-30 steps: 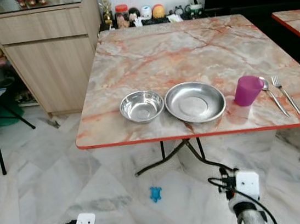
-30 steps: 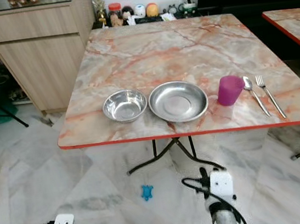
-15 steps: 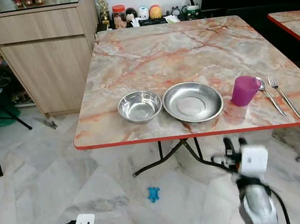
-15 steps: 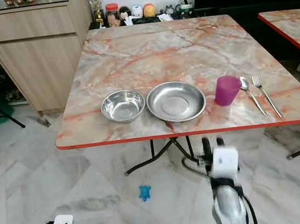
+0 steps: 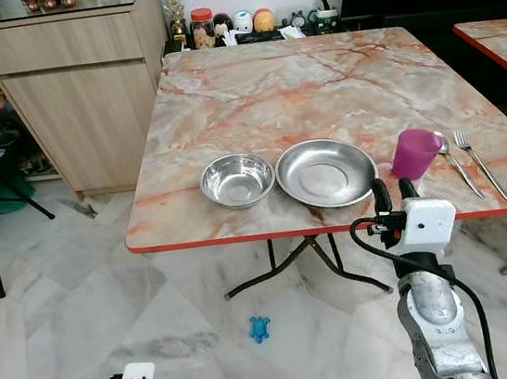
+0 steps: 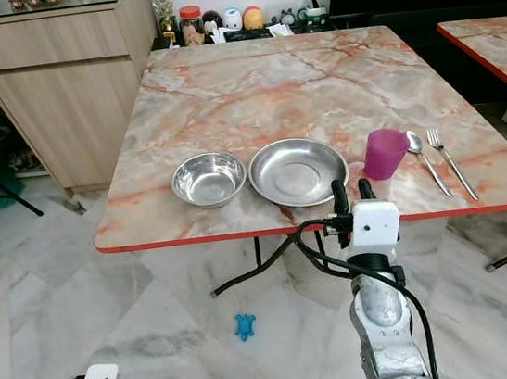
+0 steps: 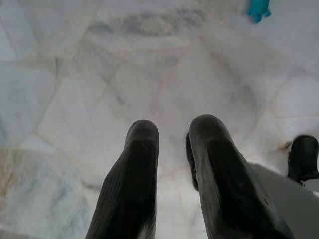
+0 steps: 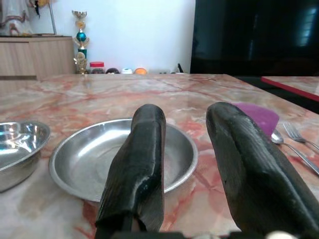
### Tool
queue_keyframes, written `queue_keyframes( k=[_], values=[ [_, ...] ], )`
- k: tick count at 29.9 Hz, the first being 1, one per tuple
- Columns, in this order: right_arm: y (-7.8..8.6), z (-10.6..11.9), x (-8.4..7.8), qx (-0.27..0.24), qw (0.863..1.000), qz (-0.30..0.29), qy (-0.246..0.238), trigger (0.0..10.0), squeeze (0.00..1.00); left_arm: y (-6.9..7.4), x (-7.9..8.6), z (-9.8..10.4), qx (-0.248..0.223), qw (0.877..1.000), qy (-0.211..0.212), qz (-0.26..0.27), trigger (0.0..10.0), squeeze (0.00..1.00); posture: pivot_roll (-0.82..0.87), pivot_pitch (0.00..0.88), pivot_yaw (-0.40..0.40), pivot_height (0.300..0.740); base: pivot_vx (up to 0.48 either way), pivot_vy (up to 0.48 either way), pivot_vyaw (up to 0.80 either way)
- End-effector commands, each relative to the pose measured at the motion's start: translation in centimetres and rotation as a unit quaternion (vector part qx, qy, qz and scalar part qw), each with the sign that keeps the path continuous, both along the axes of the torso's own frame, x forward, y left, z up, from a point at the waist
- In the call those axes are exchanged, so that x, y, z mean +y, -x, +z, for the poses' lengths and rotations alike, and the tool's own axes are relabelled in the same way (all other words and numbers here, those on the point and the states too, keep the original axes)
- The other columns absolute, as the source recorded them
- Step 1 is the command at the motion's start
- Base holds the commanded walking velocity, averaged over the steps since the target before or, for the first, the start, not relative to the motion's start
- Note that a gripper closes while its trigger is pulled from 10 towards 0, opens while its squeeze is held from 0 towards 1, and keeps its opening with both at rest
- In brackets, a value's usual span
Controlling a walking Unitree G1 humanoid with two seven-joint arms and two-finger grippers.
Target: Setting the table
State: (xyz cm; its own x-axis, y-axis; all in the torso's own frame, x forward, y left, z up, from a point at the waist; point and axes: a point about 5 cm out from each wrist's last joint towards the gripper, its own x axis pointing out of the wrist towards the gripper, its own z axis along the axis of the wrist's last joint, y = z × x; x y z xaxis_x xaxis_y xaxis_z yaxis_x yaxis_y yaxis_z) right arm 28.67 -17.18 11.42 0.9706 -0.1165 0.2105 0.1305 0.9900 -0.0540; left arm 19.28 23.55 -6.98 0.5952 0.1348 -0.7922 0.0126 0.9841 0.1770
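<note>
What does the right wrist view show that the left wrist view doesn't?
The right wrist view looks across the table: the plate, the bowl, the purple cup, a fork and spoon. The left wrist view looks down at the floor and a small blue toy. Both show their own gripper's black fingers, parted and holding nothing.

Bright, even light fills the room; shiny spots glint on the metal bowl (image 5: 237,179); close black fingers (image 8: 137,174) look blurry.

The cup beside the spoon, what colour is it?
The cup is purple, clearest in the left eye view.
</note>
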Motion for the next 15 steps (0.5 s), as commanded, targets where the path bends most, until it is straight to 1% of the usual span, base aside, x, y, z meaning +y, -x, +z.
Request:
queue_keyframes(
  k=[1, 4, 7, 11, 15],
  values=[
    [-0.15, 0.71, 0.16, -0.008, 1.000, 0.003, -0.003, 10.0, 0.00, 0.49, 0.38, -0.15, 0.003, 1.000, 0.000, 0.011, 10.0, 0.00, 0.12, 0.000, -0.059, 0.740, 0.292, 0.000, 0.00],
    [-0.36, 0.96, 0.85, -0.010, 1.000, 0.015, -0.009, 10.0, 0.00, 0.58, 0.26, -0.23, 0.003, 1.000, 0.002, 0.013, 10.0, 0.00, 0.12, 0.000, -0.059, 0.740, 0.314, 0.000, 0.00],
    [-0.41, 1.08, 0.97, -0.011, 1.000, 0.016, -0.009, 10.0, 0.00, 0.51, 0.12, -0.23, 0.002, 1.000, 0.003, 0.014, 10.0, 0.00, 0.13, 0.000, -0.061, 0.740, 0.329, 0.000, 0.00],
    [-0.43, 1.11, 0.96, -0.010, 1.000, 0.014, -0.010, 10.0, 0.00, 0.32, -0.11, -0.20, 0.000, 1.000, 0.005, 0.013, 10.0, 0.00, 0.12, 0.000, -0.059, 0.740, 0.330, 0.000, 0.00],
    [-0.24, 0.92, 0.62, -0.003, 1.000, 0.008, -0.010, 10.0, 0.00, -0.02, -0.42, -0.11, -0.003, 1.000, 0.008, 0.009, 10.0, 0.00, 0.12, 0.000, -0.055, 0.740, 0.334, 0.000, 0.00]
  ],
)
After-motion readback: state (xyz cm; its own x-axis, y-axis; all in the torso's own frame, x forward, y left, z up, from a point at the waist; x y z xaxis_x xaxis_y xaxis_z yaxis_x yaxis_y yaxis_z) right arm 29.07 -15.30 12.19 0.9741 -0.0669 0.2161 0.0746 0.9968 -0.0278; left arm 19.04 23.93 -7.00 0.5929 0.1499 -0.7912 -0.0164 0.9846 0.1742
